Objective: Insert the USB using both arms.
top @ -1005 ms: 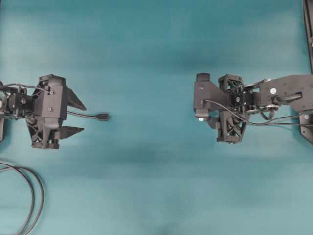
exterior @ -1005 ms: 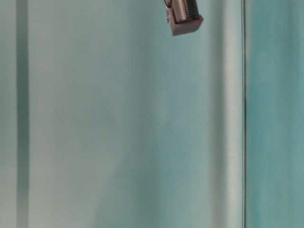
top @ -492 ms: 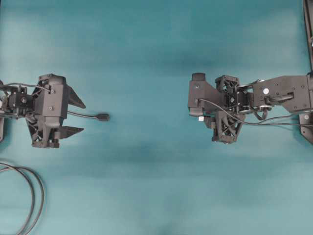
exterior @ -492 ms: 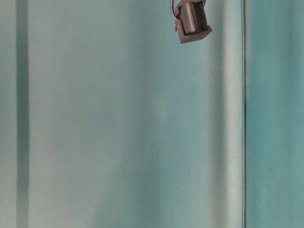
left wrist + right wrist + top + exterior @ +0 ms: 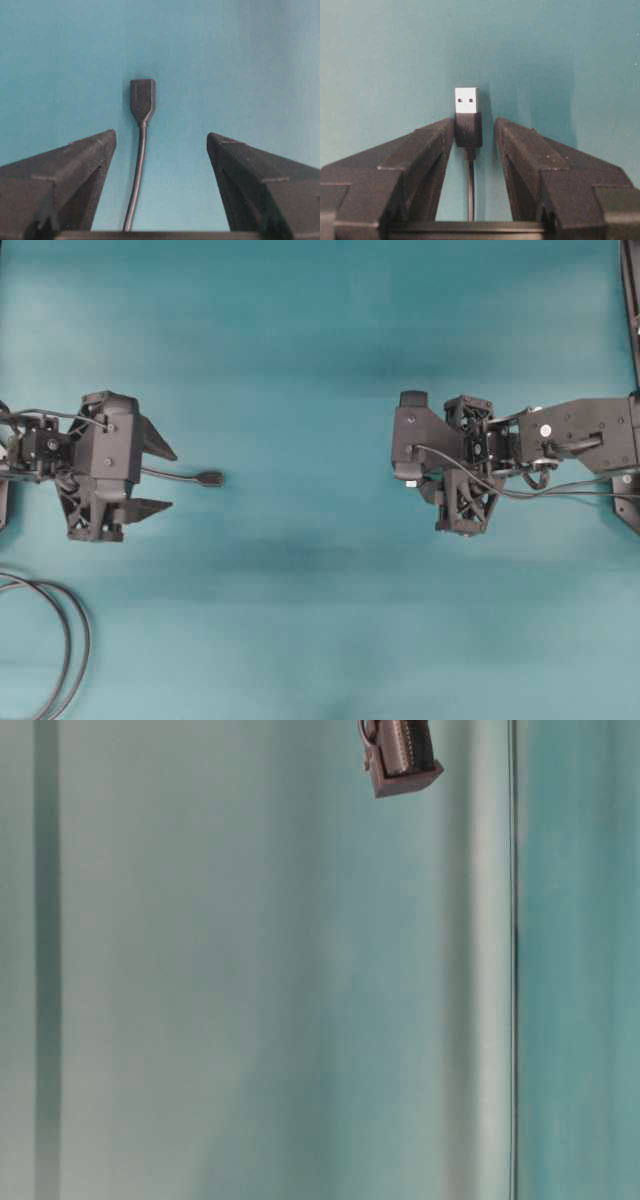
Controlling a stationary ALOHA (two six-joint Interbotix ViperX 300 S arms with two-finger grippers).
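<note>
My left tool [image 5: 160, 142] stands wide open over the teal bench [image 5: 300, 620], its fingers [image 5: 75, 165] well apart and touching nothing. The black socket [image 5: 143, 99] lies on the bench just ahead of the tips, its thin cable [image 5: 136, 185] running back between the fingers. My right tool [image 5: 475, 130] is partly closed around the USB [image 5: 467, 116]; whether the fingers [image 5: 427, 145] actually press the dark body I cannot tell. Its silver tip projects beyond them. Overhead, socket [image 5: 208, 478] and right tool [image 5: 408, 455] are well apart. A looped black cable [image 5: 60, 640] lies at the bench's left edge.
</note>
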